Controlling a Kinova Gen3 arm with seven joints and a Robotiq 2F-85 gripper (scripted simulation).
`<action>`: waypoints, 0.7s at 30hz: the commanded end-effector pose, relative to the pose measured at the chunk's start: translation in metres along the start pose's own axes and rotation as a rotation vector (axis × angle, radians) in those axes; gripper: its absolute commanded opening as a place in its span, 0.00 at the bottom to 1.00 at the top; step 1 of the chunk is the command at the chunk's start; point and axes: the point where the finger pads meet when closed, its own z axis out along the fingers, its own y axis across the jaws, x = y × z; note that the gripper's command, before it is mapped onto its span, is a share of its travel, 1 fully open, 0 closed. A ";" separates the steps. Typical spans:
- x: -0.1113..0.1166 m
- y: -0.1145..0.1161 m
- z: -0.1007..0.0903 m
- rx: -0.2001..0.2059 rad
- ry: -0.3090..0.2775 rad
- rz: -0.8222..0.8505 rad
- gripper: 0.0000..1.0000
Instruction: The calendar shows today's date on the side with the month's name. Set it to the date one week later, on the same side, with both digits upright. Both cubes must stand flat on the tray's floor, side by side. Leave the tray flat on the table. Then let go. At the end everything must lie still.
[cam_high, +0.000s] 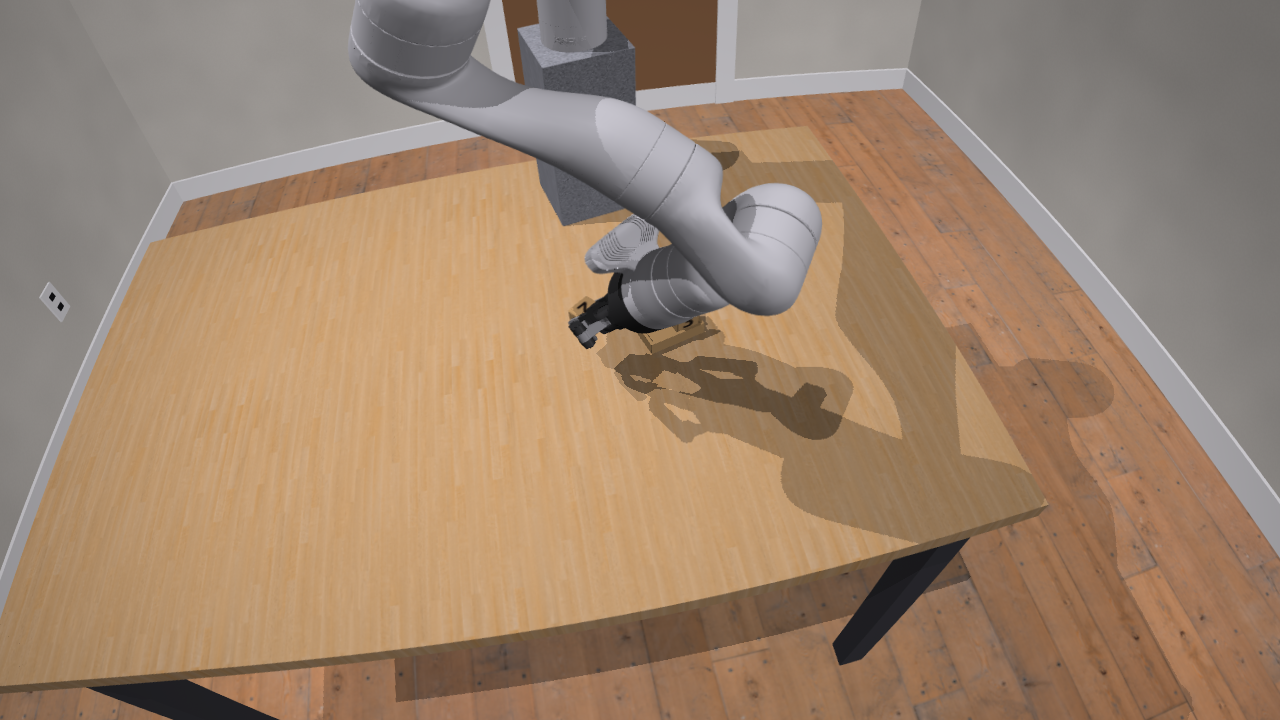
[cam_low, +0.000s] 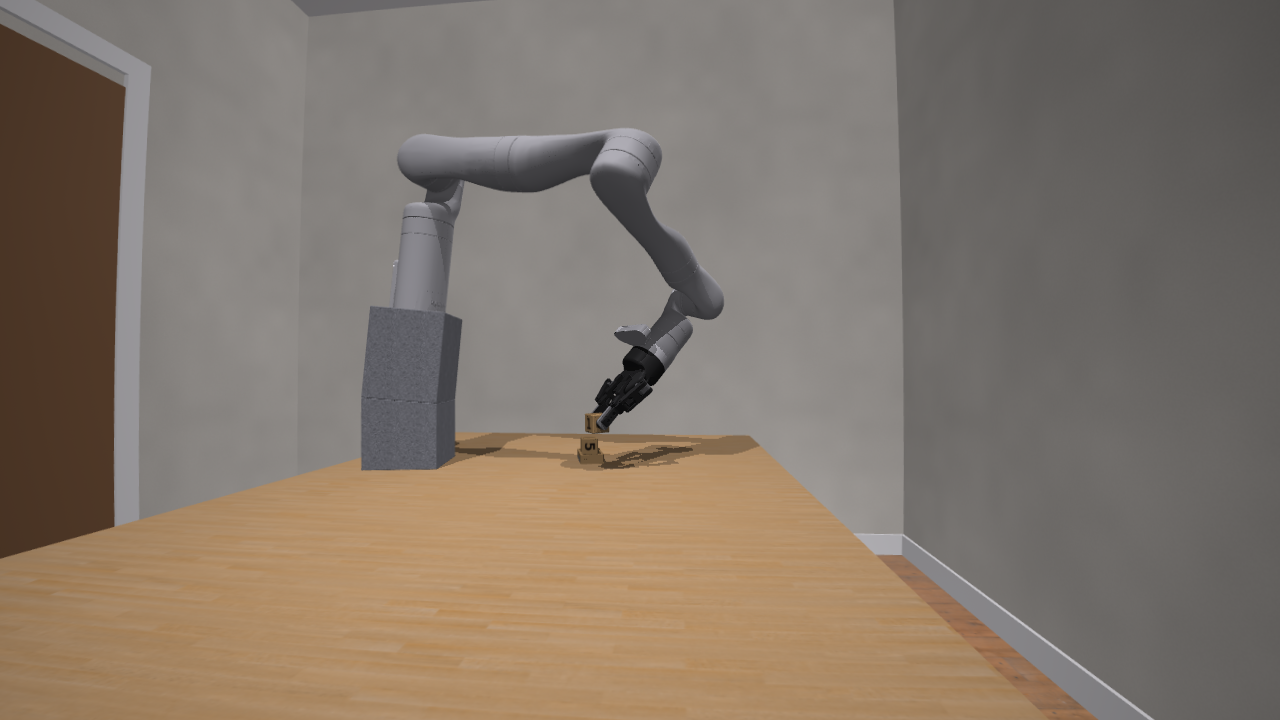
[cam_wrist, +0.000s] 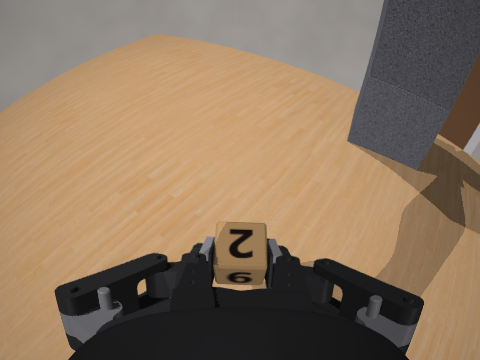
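My gripper (cam_high: 580, 318) (cam_low: 598, 420) (cam_wrist: 240, 251) is shut on a wooden cube (cam_high: 585, 304) (cam_low: 592, 423) (cam_wrist: 224, 247). In the wrist view the cube shows a 2, upside down there, above a face with a 6 or 9. The cube hangs in the air, and the gripper slants down to it. The calendar tray (cam_high: 678, 342) (cam_low: 590, 458) stands on the table. The other cube (cam_high: 688, 323) (cam_low: 588, 445) is in it and shows a 5 in the exterior view. The arm hides part of the tray and that cube in the top view. The month's name is not readable.
The table (cam_high: 358, 429) (cam_low: 447, 573) (cam_wrist: 150, 140) bears the tray. The grey arm pedestal (cam_high: 581, 116) (cam_low: 407, 394) (cam_wrist: 410, 90) stands at the table's back. The arm's shadow falls around the tray and over the table's right part in the top view.
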 end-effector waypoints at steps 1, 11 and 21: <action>0.001 -0.002 0.000 0.001 -0.017 0.001 0.28; 0.002 -0.003 0.001 0.003 -0.137 0.002 0.28; 0.004 -0.001 -0.001 -0.001 -0.249 0.001 0.28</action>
